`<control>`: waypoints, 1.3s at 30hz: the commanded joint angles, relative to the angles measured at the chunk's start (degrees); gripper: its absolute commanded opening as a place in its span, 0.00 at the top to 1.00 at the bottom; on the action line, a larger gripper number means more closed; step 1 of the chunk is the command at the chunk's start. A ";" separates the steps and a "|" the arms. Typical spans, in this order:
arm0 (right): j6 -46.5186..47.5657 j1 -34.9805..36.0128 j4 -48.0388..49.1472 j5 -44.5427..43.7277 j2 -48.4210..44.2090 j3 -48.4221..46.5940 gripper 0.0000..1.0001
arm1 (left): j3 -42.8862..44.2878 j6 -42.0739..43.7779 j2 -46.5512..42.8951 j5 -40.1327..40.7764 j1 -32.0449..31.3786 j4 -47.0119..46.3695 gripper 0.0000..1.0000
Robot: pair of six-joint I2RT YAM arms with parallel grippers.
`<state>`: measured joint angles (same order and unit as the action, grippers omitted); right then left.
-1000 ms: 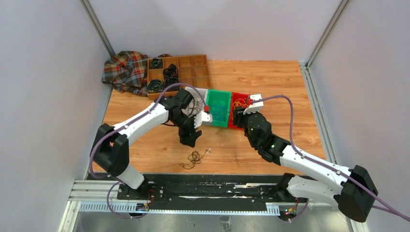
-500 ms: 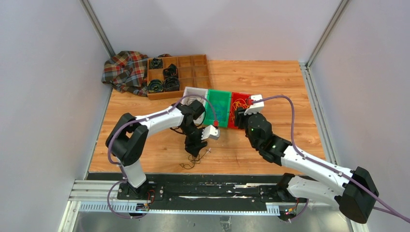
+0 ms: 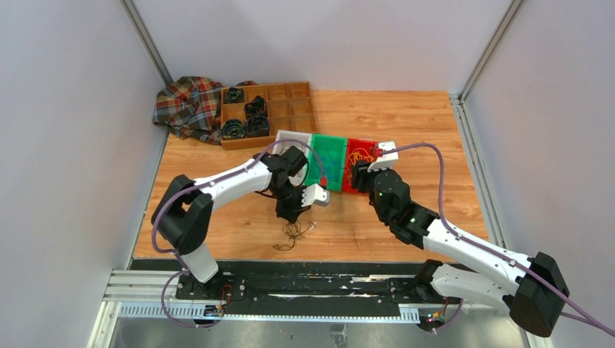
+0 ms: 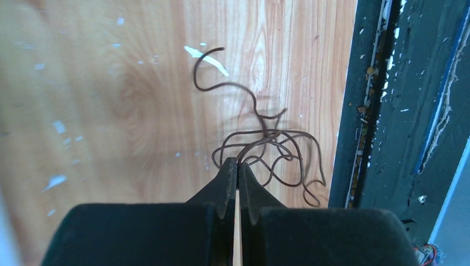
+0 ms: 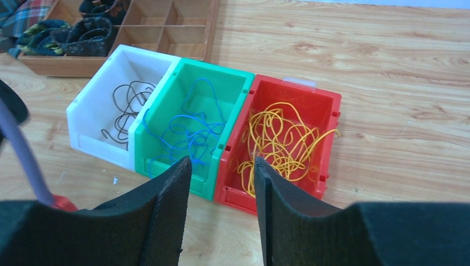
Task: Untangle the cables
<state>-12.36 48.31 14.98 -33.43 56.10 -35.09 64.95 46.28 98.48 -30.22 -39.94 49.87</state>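
Note:
A thin dark cable (image 4: 267,133) lies in a loose tangle on the wood near the table's front edge, and my left gripper (image 4: 238,162) is shut on one of its loops. From above, the left gripper (image 3: 290,215) points down just behind that cable (image 3: 292,233). My right gripper (image 5: 221,160) hangs open and empty in front of three bins. The red bin (image 5: 296,88) holds yellow cables (image 5: 277,138). Blue cables (image 5: 188,130) lie in the green bin (image 5: 213,69). The white bin (image 5: 88,119) holds a black cable (image 5: 130,105).
A wooden compartment tray (image 3: 286,101) with black coiled bundles stands at the back left, next to a plaid cloth (image 3: 185,105). The black rail (image 4: 388,111) runs along the table's near edge, close to the dark cable.
My left arm has moved down a little toward the table, and its jaws have shut on the dark cable. The right arm has barely moved.

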 commanded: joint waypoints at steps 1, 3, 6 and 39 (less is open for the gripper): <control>-0.21 -0.83 3.42 6.45 0.60 -1.64 0.52 | 5.91 -3.21 -9.25 3.05 0.17 4.15 0.99; -0.35 -0.41 5.13 12.44 1.21 -1.75 0.48 | 8.77 -5.26 -11.68 3.94 0.57 5.91 0.99; -0.21 2.37 8.56 16.86 2.41 -1.48 0.43 | 12.47 -9.31 -14.65 5.02 1.48 6.98 0.99; -2.43 12.49 23.78 18.71 12.17 -2.89 0.51 | 20.14 -17.35 -24.84 -0.02 2.97 12.49 0.99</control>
<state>-15.20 60.03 37.93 -10.96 68.16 -36.16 84.01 28.73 74.48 -27.73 -37.10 60.84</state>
